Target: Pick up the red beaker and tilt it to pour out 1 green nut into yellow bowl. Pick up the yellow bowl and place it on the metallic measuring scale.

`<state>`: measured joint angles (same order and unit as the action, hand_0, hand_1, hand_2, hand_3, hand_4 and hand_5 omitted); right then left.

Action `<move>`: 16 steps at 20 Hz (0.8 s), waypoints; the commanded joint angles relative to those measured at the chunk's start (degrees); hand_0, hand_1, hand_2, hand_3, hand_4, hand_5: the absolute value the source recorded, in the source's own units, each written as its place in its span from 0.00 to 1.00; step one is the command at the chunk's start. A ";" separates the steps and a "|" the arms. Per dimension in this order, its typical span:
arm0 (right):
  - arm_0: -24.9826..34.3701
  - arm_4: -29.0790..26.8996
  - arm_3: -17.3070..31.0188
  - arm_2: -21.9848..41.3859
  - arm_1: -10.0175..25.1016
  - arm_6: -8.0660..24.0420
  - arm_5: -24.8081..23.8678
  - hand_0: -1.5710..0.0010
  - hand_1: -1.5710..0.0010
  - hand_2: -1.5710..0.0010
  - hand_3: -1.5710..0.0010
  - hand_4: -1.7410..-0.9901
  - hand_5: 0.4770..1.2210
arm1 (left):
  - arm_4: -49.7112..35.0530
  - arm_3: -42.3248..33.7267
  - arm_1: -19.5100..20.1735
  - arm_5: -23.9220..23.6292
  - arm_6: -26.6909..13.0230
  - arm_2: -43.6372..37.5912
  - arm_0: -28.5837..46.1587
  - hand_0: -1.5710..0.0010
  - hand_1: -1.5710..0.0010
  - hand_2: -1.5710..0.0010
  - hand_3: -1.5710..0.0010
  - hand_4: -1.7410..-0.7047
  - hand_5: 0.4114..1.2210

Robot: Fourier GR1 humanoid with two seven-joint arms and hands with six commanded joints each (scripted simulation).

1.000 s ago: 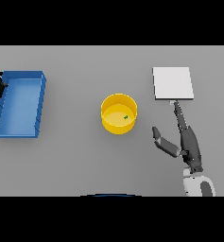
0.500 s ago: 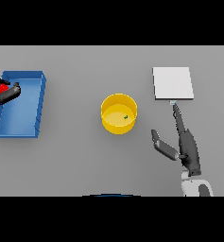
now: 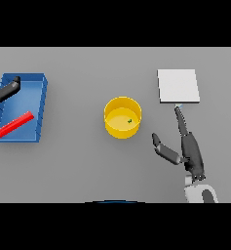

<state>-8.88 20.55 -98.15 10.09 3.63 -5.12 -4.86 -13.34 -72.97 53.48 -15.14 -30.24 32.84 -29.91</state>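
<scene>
The yellow bowl (image 3: 122,117) stands at the table's middle with one small green nut (image 3: 129,120) inside. The red beaker (image 3: 13,124) lies on its side in the blue tray (image 3: 41,108) at the left. My left hand (image 3: 5,90) hovers open over the tray's far left corner, apart from the beaker. My right hand (image 3: 187,146) is open to the right of the bowl, fingers pointing toward the metallic scale (image 3: 178,86), thumb spread toward the bowl. It touches neither.
The square scale sits at the right rear of the table, just beyond my right fingertips. The blue tray's walls rise around the beaker at the left edge.
The red beaker left my left hand and now lies flat in the blue tray. My left hand opened and drew back. My right hand slid slightly toward me.
</scene>
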 commanded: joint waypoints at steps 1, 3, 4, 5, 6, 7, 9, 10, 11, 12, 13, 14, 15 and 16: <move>0.75 0.61 -0.09 0.40 0.24 0.60 0.30 1.00 1.00 1.00 1.00 0.72 0.25 | -0.02 0.32 -0.16 -0.22 0.46 -0.23 -0.19 0.97 0.97 0.97 0.97 0.92 0.32; 2.02 -0.34 -0.13 0.94 1.92 -1.20 3.26 1.00 1.00 1.00 1.00 0.77 0.29 | 0.55 1.03 -0.99 -1.05 1.08 -0.17 -0.72 0.98 0.98 0.98 0.98 0.93 0.33; 3.92 0.23 -0.14 1.21 3.47 -0.62 4.69 1.00 1.00 1.00 1.00 0.75 0.31 | 0.31 0.69 -0.99 -0.92 0.67 -0.09 -0.66 0.98 0.99 0.99 0.99 0.93 0.34; 5.72 1.41 0.24 1.65 4.73 -0.38 5.48 1.00 1.00 1.00 1.00 0.72 0.31 | 0.48 0.74 -1.31 -1.27 0.29 0.08 -0.80 0.99 0.99 0.99 0.99 0.93 0.35; 7.24 1.99 0.59 2.21 6.14 -0.10 7.13 1.00 1.00 1.00 1.00 0.69 0.31 | 0.35 0.85 -1.30 -1.30 0.62 0.07 -0.32 0.99 0.99 0.99 0.99 0.93 0.36; 9.09 3.21 1.59 3.21 6.71 0.63 8.13 1.00 1.00 1.00 1.00 0.68 0.31 | 0.01 1.23 -1.65 -1.27 0.83 -0.06 -0.22 0.99 0.99 0.99 0.99 0.92 0.36; 12.25 6.67 1.79 4.83 9.61 2.83 10.31 1.00 1.00 1.00 1.00 0.63 0.29 | 0.34 1.61 -1.78 -1.15 0.72 0.09 -0.86 0.99 1.00 1.00 1.00 0.92 0.37; 13.88 9.27 2.60 6.09 11.08 3.82 11.17 1.00 1.00 1.00 1.00 0.62 0.28 | 0.15 0.85 -1.26 -1.10 0.97 0.07 -0.26 1.00 1.00 1.00 1.00 0.91 0.37; 15.30 11.33 2.93 7.40 12.78 3.72 12.54 1.00 1.00 1.00 1.00 0.61 0.27 | 0.12 0.57 -1.40 -1.03 0.91 0.27 -0.15 1.00 1.00 1.00 1.00 0.91 0.37; 17.37 13.58 3.97 8.38 14.41 3.01 13.08 1.00 1.00 1.00 1.00 0.61 0.26 | 0.28 0.81 -1.85 -1.10 0.94 0.56 -0.11 1.00 1.00 1.00 1.00 0.91 0.37; 19.62 15.05 4.63 9.67 15.33 3.15 14.57 1.00 1.00 1.00 1.00 0.62 0.26 | 0.06 1.26 -1.85 -0.95 1.04 0.33 -0.23 1.00 1.00 1.00 1.00 0.91 0.37; 21.88 16.95 5.87 11.41 15.80 3.43 15.95 1.00 1.00 1.00 1.00 0.62 0.26 | 0.08 0.60 -1.58 -0.97 0.85 0.42 -0.24 1.00 1.00 1.00 1.00 0.91 0.37; 23.68 18.15 6.26 12.44 16.59 2.73 16.93 1.00 1.00 1.00 1.00 0.62 0.25 | 0.19 0.54 -1.58 -0.97 1.13 0.50 -0.30 1.00 1.00 1.00 1.00 0.92 0.38; 25.22 18.87 7.24 13.34 17.32 1.71 18.06 1.00 1.00 1.00 1.00 0.63 0.25 | 0.04 0.36 -1.32 -0.89 1.04 0.35 -0.32 1.00 1.00 1.00 1.00 0.91 0.38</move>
<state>16.36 39.42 -90.92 23.42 20.95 -3.40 13.20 -13.29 -72.61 52.17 -16.06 -29.21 33.18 -30.25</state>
